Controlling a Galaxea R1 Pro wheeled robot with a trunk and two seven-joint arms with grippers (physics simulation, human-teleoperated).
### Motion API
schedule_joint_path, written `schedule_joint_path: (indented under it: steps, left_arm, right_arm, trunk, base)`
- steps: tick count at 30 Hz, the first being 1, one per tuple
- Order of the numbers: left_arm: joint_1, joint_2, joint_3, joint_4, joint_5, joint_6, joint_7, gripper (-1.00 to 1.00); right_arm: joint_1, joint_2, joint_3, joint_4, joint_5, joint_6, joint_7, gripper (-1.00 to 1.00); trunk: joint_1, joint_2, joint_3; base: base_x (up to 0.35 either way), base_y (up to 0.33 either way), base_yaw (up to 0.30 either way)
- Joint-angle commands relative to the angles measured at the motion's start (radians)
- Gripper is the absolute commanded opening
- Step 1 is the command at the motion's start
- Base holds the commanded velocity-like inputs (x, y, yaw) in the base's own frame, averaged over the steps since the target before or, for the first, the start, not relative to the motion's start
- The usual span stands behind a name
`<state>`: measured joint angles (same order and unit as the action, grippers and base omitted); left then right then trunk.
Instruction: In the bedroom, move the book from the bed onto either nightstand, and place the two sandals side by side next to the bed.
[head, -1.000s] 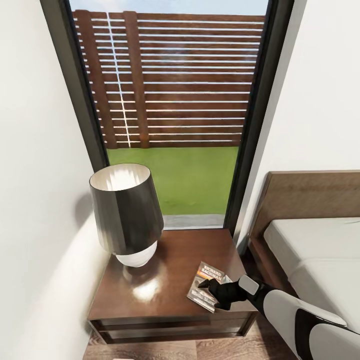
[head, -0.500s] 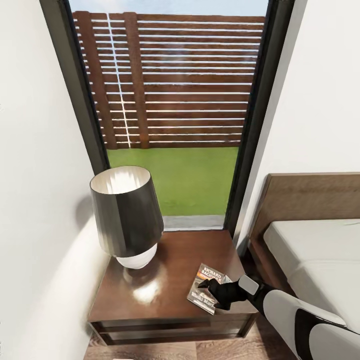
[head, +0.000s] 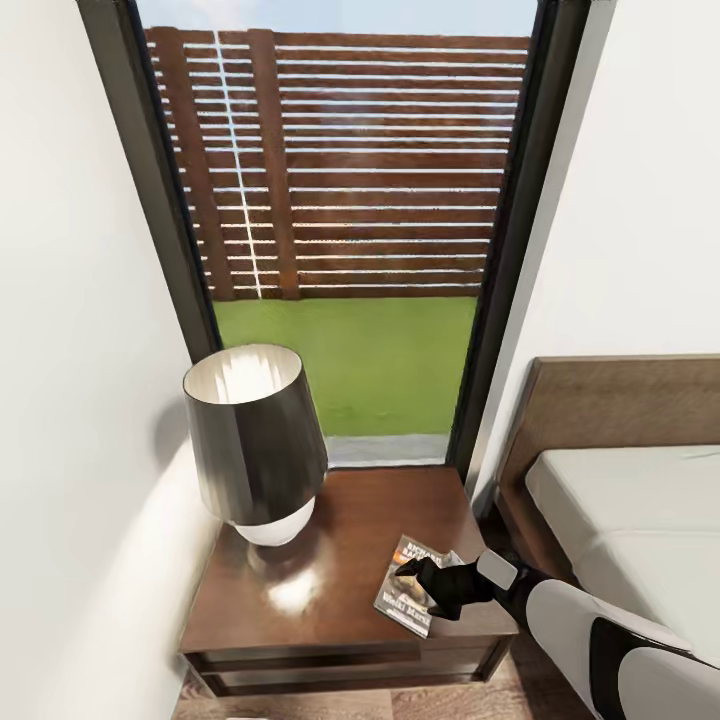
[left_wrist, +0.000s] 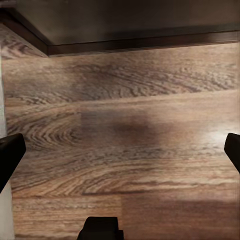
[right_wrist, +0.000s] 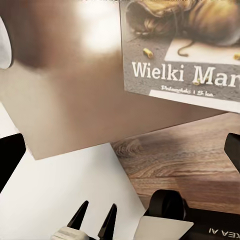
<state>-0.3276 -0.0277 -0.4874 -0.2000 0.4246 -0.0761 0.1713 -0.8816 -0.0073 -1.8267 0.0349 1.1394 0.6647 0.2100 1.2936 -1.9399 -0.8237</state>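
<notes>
A tall dark-framed window (head: 345, 230) fills the upper centre of the head view, with a slatted wooden fence (head: 340, 160) and green lawn (head: 350, 360) behind the glass, and white walls on either side. At the right edge sits the bed (head: 620, 520) — pale grey mattress, brown headboard. In the lower centre stands the nightstand (head: 330, 590), its glossy dark surface carrying a lamp (head: 255, 440) with a dark shade and white base at the left.

The book (head: 408, 590) sits tipped up at an angle on the nightstand's surface near its front right corner, just left of the right gripper (head: 430, 580), which reaches in from the lower right on a white arm. In the right wrist view the book (right_wrist: 185, 50) shows its cover picture and white lettering, tipped up on the brown surface; the fingers (right_wrist: 10, 155) stand spread at the frame's two sides, apart from the book and holding nothing.

In the left wrist view the left gripper's fingers (left_wrist: 10, 155) are likewise spread — over bare wood-plank floor (left_wrist: 125, 140), with a dark edge across the top of the frame.
</notes>
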Motion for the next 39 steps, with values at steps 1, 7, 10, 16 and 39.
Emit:
schedule_joint_path:
  steps: [1, 7, 10, 16, 39]
  left_arm:
    - [-0.001, 0.0, -0.008, 0.001, 0.008, -0.004, 0.005, 1.0]
    - [-0.001, 0.0, -0.008, 0.001, 0.008, -0.004, 0.005, 1.0]
    - [-0.001, 0.0, -0.008, 0.001, 0.008, -0.004, 0.005, 1.0]
    - [-0.001, 0.0, -0.008, 0.001, 0.008, -0.003, 0.005, 1.0]
    - [-0.001, 0.0, -0.008, 0.004, 0.008, -0.002, 0.005, 1.0]
  right_arm:
    - [0.0, 0.0, -0.003, 0.0, 0.011, 0.003, 0.006, 1.0]
    - [0.0, 0.0, -0.003, 0.0, 0.011, 0.002, 0.006, 1.0]
    - [0.0, -0.001, -0.003, 0.001, 0.011, 0.001, 0.009, 1.0]
    - [0.0, -0.002, -0.004, 0.002, 0.011, -0.004, 0.015, 1.0]
    - [0.001, 0.002, -0.002, 0.004, 0.011, -0.041, 0.028, 1.0]
  trunk:
    - [-0.004, 0.007, 0.002]
    - [-0.027, 0.049, 0.021]
    - [-0.039, 0.07, 0.031]
    - [-0.062, 0.112, 0.049]
    - [-0.15, 0.273, 0.121]
  base:
    - [0.0, 0.0, 0.0]
    - [0.0, 0.0, 0.0]
    - [0.0, 0.0, 0.0]
    - [0.0, 0.0, 0.0]
    - [0.0, 0.0, 0.0]
